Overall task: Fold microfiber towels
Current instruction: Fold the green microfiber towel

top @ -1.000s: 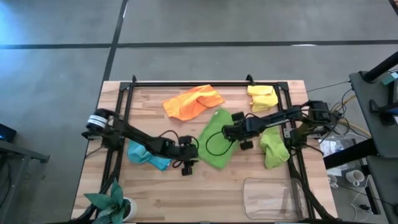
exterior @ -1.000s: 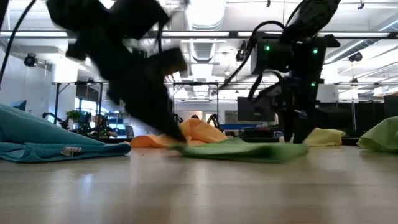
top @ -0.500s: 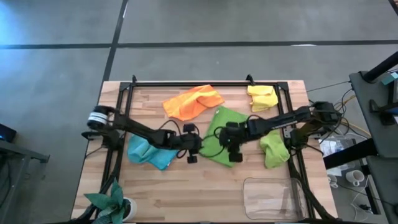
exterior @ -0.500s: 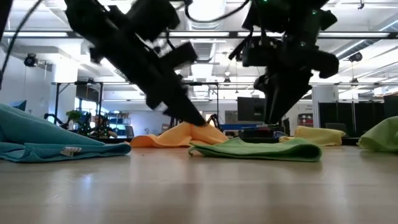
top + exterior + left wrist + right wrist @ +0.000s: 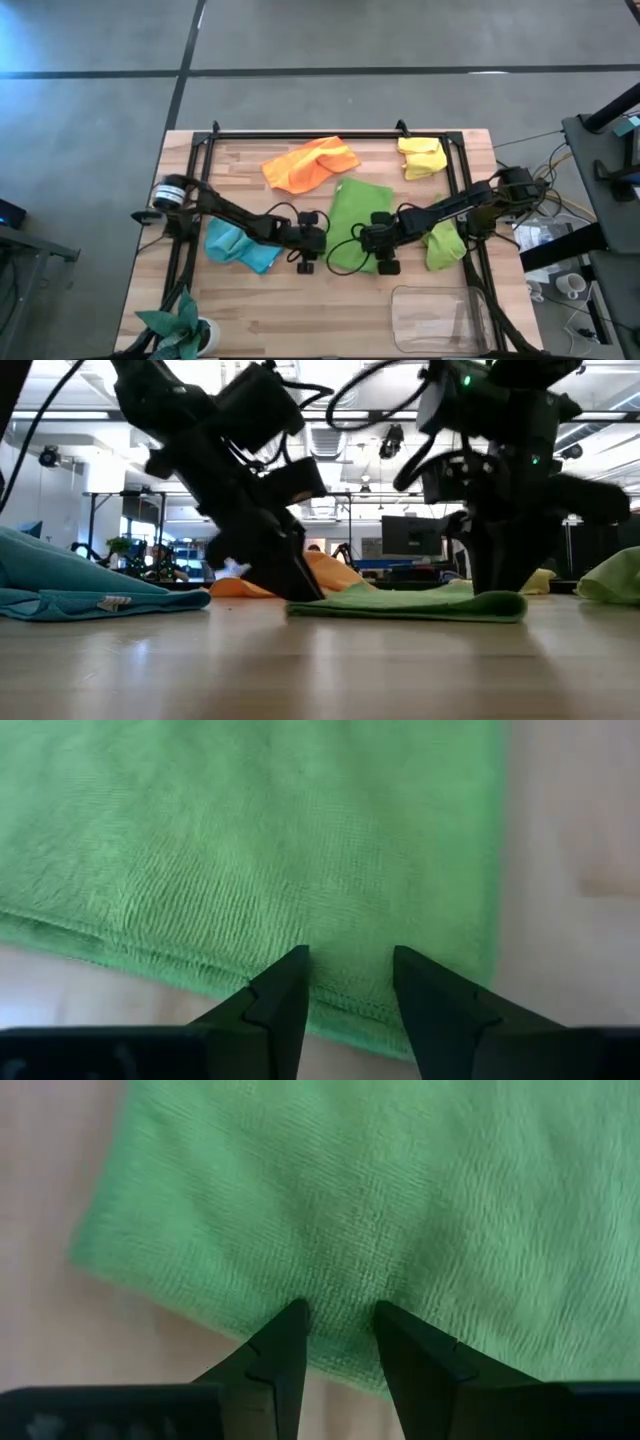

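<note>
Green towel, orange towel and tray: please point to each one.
Green towel (image 5: 354, 215), high view, its flat middle.
Orange towel (image 5: 308, 164), high view, its centre.
Tray (image 5: 432, 292), high view, its far rim.

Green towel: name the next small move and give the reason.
Probably lift the near edge and carry it over toward the far edge. Both pincers, left and right, sit at the near edge of the green towel, one toward each corner, and it lies flat on the table.
</note>
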Controlling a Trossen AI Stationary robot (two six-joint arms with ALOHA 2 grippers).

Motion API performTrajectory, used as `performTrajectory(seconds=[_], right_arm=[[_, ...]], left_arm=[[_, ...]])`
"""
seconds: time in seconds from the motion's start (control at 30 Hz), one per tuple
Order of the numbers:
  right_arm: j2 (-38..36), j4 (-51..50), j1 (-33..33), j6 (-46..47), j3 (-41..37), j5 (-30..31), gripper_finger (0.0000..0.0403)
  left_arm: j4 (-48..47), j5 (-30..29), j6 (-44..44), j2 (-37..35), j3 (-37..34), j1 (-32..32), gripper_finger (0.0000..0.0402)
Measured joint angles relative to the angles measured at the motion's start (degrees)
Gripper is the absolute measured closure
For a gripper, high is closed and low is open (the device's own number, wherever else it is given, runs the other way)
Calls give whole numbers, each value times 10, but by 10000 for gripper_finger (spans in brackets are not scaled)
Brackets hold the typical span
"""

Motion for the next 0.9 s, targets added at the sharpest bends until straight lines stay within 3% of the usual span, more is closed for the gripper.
performTrajectory(seconds=[0.13,0.27,0.43,0.57,0.67,0.9], right_arm=[[-8,-60,-7,-1,2,37,284],[-27,-88,2,-16,19,64,284],[-42,-87,32,16,40,61,284],[-42,-88,62,42,50,30,282],[-42,-88,76,55,49,0,268],[-42,-90,91,3,45,-5,225]], left_arm=[[0,-1,-9,-20,2,-23,267],[1,-31,35,-49,7,-29,267],[5,-7,99,-73,5,-32,267],[2,19,96,-63,7,-36,267],[1,19,87,-58,7,-36,267],[25,19,112,-25,7,-40,267]])
